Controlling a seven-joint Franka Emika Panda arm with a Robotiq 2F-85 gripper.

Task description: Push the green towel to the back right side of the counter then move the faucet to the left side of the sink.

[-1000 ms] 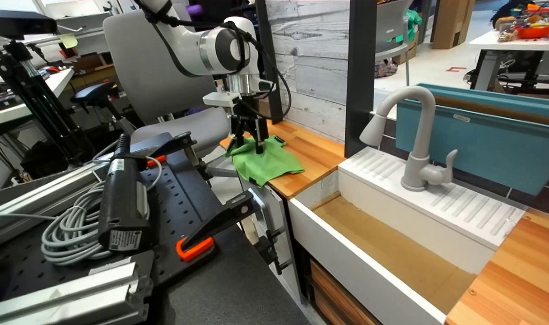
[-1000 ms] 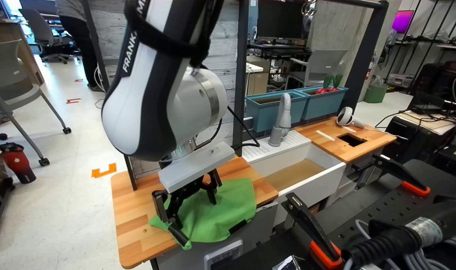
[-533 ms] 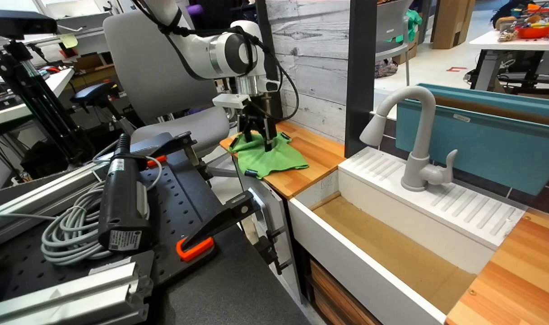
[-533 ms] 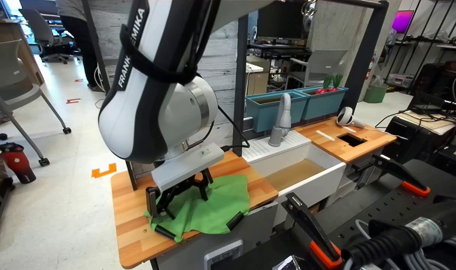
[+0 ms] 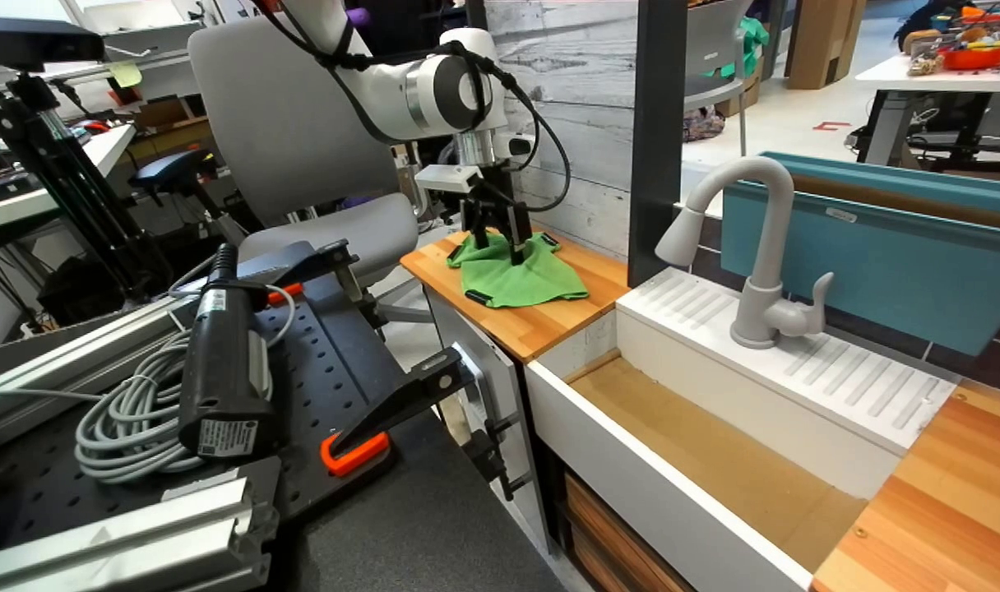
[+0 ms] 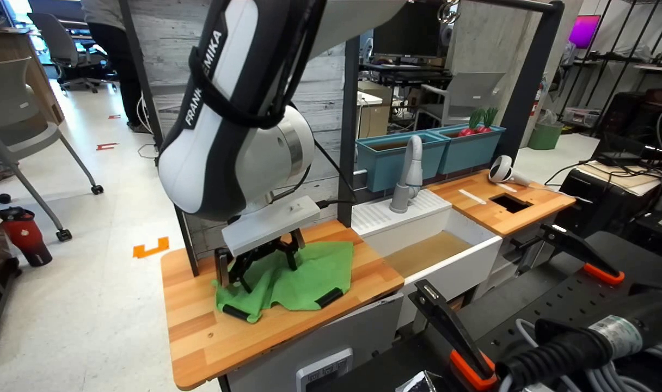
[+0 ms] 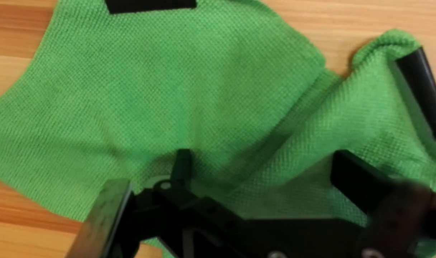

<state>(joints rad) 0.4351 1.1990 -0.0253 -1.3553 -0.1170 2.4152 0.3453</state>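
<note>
The green towel (image 5: 541, 281) with black strips on its edges lies rumpled on the wooden counter (image 5: 533, 333). It also shows in an exterior view (image 6: 323, 272) and fills most of the wrist view (image 7: 160, 79). My gripper (image 5: 500, 252) points down onto the towel with its fingers spread apart. In the wrist view the gripper (image 7: 262, 154) has both fingertips at the cloth, with towel folds between them. The grey faucet (image 5: 767, 238) stands upright behind the sink (image 5: 664, 485); its spout head hangs toward the towel's counter. It also shows in an exterior view (image 6: 409, 174).
A grey plank wall (image 5: 566, 123) and a black post (image 5: 658, 140) stand behind the counter. Teal planters (image 5: 870, 238) sit behind the faucet. A black table (image 5: 434, 510) with clamps and a corded tool (image 5: 224, 370) stands in front. An arm cable loops near the wall.
My gripper has moved toward the back wall and the towel has slid along with it. The towel's front edge, which hung over the counter's front, now lies on the counter top.
</note>
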